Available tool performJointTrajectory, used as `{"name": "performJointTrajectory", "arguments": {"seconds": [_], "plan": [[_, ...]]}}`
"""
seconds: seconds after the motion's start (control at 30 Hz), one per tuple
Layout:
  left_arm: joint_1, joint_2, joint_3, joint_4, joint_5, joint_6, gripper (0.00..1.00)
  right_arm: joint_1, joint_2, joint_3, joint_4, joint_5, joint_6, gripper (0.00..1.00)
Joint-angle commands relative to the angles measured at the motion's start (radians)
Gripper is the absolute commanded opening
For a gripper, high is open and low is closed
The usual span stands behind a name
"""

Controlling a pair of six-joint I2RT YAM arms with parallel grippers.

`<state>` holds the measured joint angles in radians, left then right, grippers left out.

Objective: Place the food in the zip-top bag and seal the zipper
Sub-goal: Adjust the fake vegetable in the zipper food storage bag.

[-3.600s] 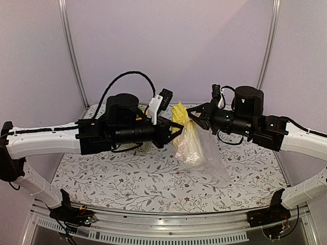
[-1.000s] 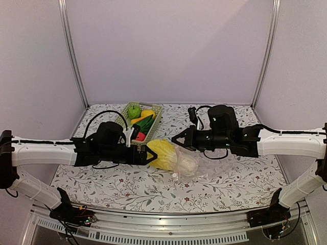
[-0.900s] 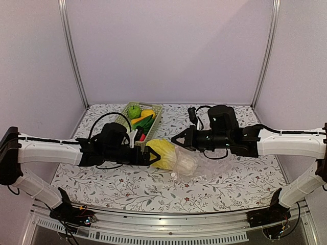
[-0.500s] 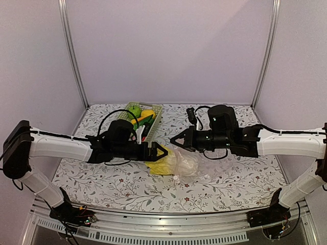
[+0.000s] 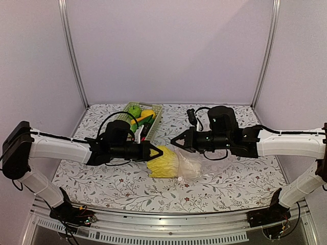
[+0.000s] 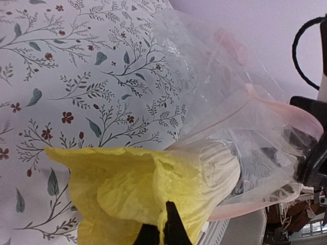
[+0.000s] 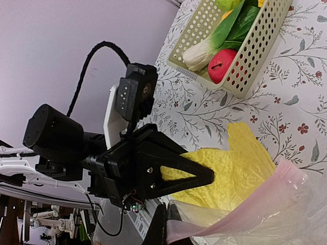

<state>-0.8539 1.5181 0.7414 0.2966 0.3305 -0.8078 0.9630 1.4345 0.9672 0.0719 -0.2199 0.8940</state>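
The large yellow-white cabbage (image 5: pixel 162 164) lies on the table with its white stem end inside the clear zip-top bag (image 5: pixel 196 164) and its yellow leaves sticking out of the mouth. My left gripper (image 5: pixel 155 151) is shut on a yellow leaf of the cabbage (image 6: pixel 127 186); its fingertips (image 6: pixel 168 227) pinch the leaf edge. My right gripper (image 5: pixel 175 143) is shut on the bag's pink zipper strip (image 7: pixel 240 214) at the mouth, just right of the left gripper (image 7: pixel 204 176). The bag (image 6: pixel 240 138) lies crumpled to the right.
A pale green lattice basket (image 5: pixel 156 113) stands at the back left, holding a green apple (image 5: pixel 134 111), a small yellow fruit (image 5: pixel 148 113), a dark green vegetable (image 7: pixel 232 25) and a red round fruit (image 7: pixel 223 65). Metal posts stand at the back corners.
Both arms have come down from holding the bag in the air to the table. In the last half second my left gripper went from open to shut on the cabbage leaf.
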Motion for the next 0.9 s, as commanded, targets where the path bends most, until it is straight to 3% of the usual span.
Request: {"name": "performJointTrajectory", "arguments": {"seconds": [0.0,0.37,0.87], "plan": [[0.007,-0.084,-0.033,0.068,-0.006,-0.057,0.00,0.003,-0.010,0.006,0.034,0.007,-0.001,0.00],[-0.034,-0.213,-0.021,0.113,-0.073,-0.129,0.00,0.003,0.022,0.059,0.040,0.025,0.003,0.00],[-0.095,-0.148,0.027,0.248,-0.107,-0.133,0.00,0.011,0.050,0.077,0.160,-0.009,0.074,0.00]]}}
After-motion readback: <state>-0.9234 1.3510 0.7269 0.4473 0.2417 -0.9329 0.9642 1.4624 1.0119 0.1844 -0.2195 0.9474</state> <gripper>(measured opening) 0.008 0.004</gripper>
